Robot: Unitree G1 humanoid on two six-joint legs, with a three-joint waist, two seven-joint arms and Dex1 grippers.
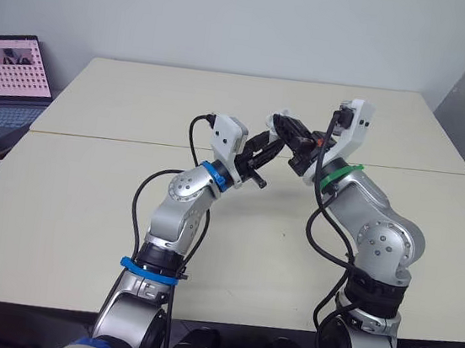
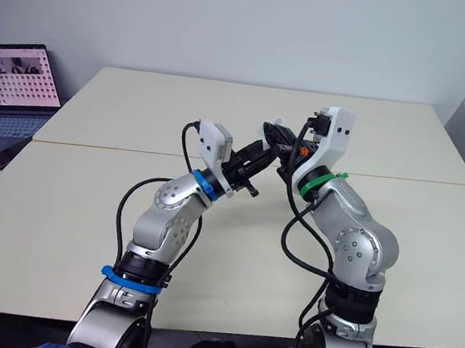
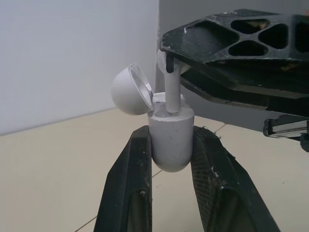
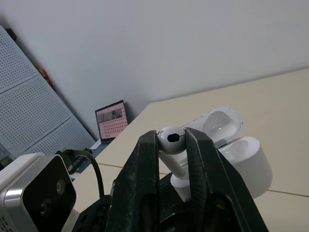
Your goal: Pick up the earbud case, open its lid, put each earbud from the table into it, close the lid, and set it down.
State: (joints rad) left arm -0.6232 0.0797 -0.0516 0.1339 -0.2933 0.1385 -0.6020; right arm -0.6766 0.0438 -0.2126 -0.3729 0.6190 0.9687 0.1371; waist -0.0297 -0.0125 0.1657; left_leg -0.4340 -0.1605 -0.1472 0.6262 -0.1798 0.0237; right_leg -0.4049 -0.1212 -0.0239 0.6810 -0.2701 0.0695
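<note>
Above wide tabletop (image 1: 84,207): left gripper (image 3: 170,131) around case (image 4: 244,166), right gripper's (image 4: 171,137) earbud (image 3: 172,94) at rim

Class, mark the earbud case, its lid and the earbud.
earbud case (image 3: 171,137), left wrist view, on its rounded body.
lid (image 3: 124,92), left wrist view, on its outer dome.
earbud (image 4: 170,143), right wrist view, on its head.

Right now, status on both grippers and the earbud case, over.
Left gripper shut on case, lid open. Right gripper shut on earbud, stem down at case's opening. Laptop far left, clear of the work.
</note>
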